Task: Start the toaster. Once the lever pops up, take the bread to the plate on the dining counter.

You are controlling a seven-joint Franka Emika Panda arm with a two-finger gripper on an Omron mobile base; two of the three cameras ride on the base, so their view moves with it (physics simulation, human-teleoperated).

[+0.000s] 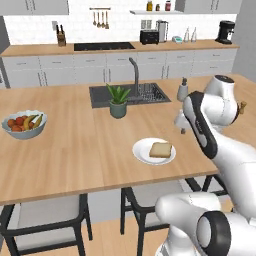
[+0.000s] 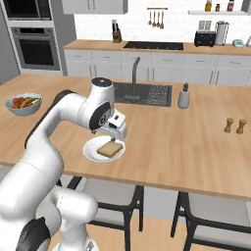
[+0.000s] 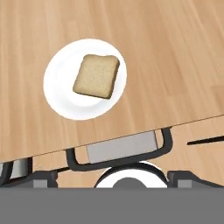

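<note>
A: Any writing or brand marks you can read?

B: None that I can make out. The toaster [image 1: 149,36] is a small black box at the back wall, too far off for its front markings to be legible.

A: And the bread?

B: The bread [image 1: 160,149] is one light tan-brown slice, squarish with a rounded top edge and a slightly darker crust. It lies flat on the plate [image 1: 142,152], a round white one about twice as wide as the slice. In the hand view the slice sits toward one side of the plate [image 3: 61,92] rather than dead centre.

A: Where is the plate?

B: On the light wooden surface [image 1: 75,155] with the sink, close to its near edge, above a chair [image 1: 140,200]. A potted plant [image 1: 118,100] stands beside the sink, and a bowl of fruit [image 1: 24,123] is well apart on the left.

A: The claw?

B: The claw [image 2: 116,138] hangs well above the height of the plate, clear of the bread. Its fingers stand wide apart, with nothing between them.
</note>
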